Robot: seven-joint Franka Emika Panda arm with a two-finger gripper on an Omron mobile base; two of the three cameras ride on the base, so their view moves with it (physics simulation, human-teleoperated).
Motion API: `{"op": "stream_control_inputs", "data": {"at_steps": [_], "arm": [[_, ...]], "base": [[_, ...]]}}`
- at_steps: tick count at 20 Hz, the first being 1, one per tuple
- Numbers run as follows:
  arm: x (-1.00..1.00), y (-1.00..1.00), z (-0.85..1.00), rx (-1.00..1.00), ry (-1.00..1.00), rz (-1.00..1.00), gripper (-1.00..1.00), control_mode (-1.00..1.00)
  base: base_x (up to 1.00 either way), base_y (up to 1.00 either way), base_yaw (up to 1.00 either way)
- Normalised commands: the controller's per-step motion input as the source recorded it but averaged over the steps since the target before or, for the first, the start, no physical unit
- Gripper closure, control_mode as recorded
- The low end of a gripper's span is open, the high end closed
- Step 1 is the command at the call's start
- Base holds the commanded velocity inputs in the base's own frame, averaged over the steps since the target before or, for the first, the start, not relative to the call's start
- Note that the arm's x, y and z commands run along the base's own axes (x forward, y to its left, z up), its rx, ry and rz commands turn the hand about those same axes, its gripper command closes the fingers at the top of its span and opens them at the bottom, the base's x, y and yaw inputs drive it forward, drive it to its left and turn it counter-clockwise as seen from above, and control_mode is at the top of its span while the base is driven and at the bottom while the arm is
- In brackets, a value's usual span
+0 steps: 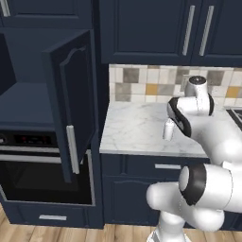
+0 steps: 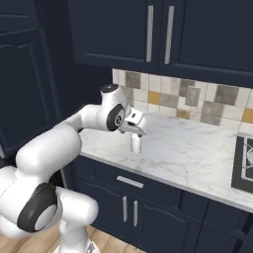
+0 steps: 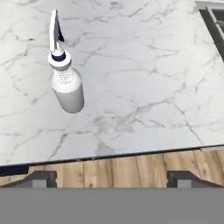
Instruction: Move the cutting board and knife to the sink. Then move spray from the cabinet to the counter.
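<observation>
The spray (image 3: 66,88), a small white bottle with a trigger nozzle, stands upright on the white marble counter (image 3: 140,78) near its front edge. My gripper (image 3: 111,179) hangs open just above and beside it, holding nothing; its fingertips (image 3: 41,178) stand wide apart. From the right base view the gripper (image 2: 134,129) sits directly over the spray (image 2: 135,144). The spray (image 1: 168,130) stands free on the counter (image 1: 132,127), right of the tall navy cabinet (image 1: 28,99). The cutting board, knife and sink are out of view.
The cabinet's panelled door (image 1: 71,104) swings open toward the counter, above the built-in oven (image 1: 42,175). A cooktop (image 2: 244,163) lies at the counter's right end. Navy wall cupboards (image 2: 158,34) hang over the tiled backsplash (image 2: 197,99).
</observation>
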Motion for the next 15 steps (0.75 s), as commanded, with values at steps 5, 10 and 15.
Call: {"op": "stream_control_inputs", "data": {"at_steps": [5,10,15], "arm": [[-0.02,0.85,0.01,0.00,-0.05,-0.36,-1.00,-1.00],[-0.07,0.89,-0.04,0.00,-0.01,-0.14,-1.00,-1.00],[-0.56,0.53,-0.36,0.09,-0.11,-0.04,-1.00,-1.00]], "base": [[0.00,0.00,0.00],[0.00,0.00,0.00],[0.00,0.00,0.00]]}}
